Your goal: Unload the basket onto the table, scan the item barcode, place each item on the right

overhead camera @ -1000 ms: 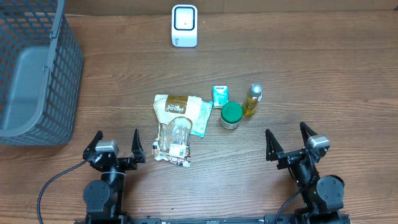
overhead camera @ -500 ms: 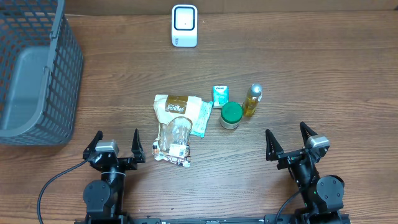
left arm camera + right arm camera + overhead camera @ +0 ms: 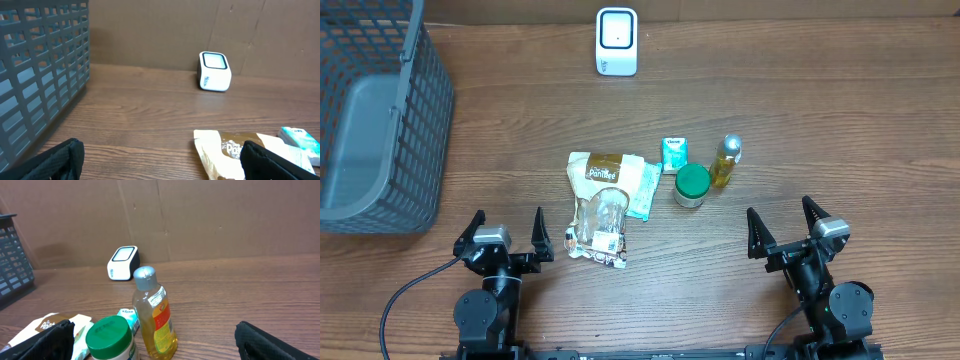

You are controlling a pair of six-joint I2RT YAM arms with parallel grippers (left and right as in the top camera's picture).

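A white barcode scanner (image 3: 617,41) stands at the table's far edge. In the middle lie a tan snack pouch (image 3: 597,208), a pale flat packet (image 3: 643,187) beside it, a small teal box (image 3: 674,154), a green-lidded jar (image 3: 692,185) and a yellow oil bottle (image 3: 725,162). My left gripper (image 3: 506,233) rests open near the front left, empty, with the pouch (image 3: 220,155) just ahead on its right. My right gripper (image 3: 785,226) is open and empty at the front right, in front of the jar (image 3: 111,341) and bottle (image 3: 154,315).
A grey mesh basket (image 3: 380,110) fills the far left corner, its wall (image 3: 40,75) close on the left gripper's left. Brown cardboard backs the table.
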